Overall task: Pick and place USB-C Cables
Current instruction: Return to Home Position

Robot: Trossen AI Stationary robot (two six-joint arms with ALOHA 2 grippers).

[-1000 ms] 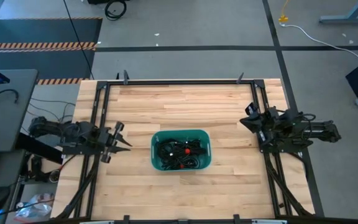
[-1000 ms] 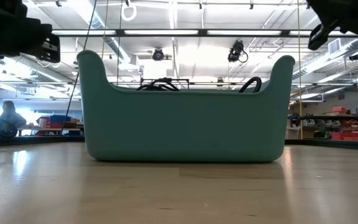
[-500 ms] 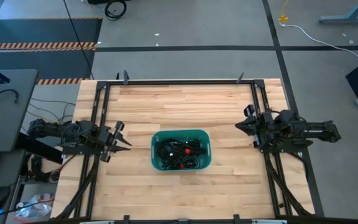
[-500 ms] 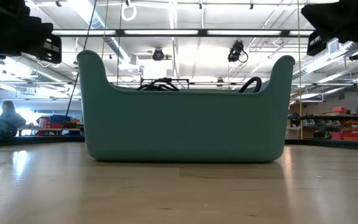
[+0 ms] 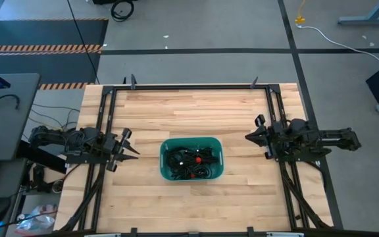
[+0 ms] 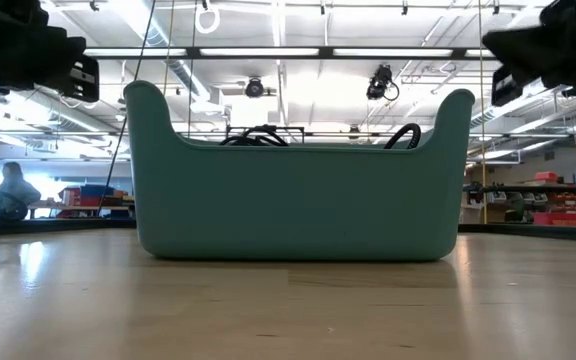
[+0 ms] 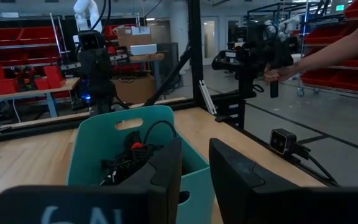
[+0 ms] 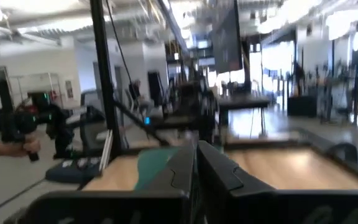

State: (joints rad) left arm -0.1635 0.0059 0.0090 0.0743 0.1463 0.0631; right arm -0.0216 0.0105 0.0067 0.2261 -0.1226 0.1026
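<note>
From above, the right gripper [image 5: 251, 135] is swinging level to point at the green bin [image 5: 162, 158] from well off its right side, where a second ago it was angled away. The left gripper [image 5: 129, 146] is waiting off the bin's left side, unmoved. I judge both arms are settling to rest with the gathering finished, since no cable is lying on the table [image 5: 189, 108] outside the bin. The USB-C Cables [image 5: 181, 164] are sitting heaped inside the bin, a black tangle with a red tie [image 5: 198, 158].

At table height, two black loops [image 6: 260, 133] are peeping over the bin's rim. The right arm is showing more fully above the bin's right corner than before.

Past the left wrist, the fingers [image 7: 166, 177] are standing parted, released and empty, aiming at the bin, where thin coils are slumping loosely. A person's hand [image 7: 277, 72] is gripping a handle beyond the bin.

Past the right wrist, the fingers [image 8: 179, 171] are pressing together, clenched on nothing.
</note>
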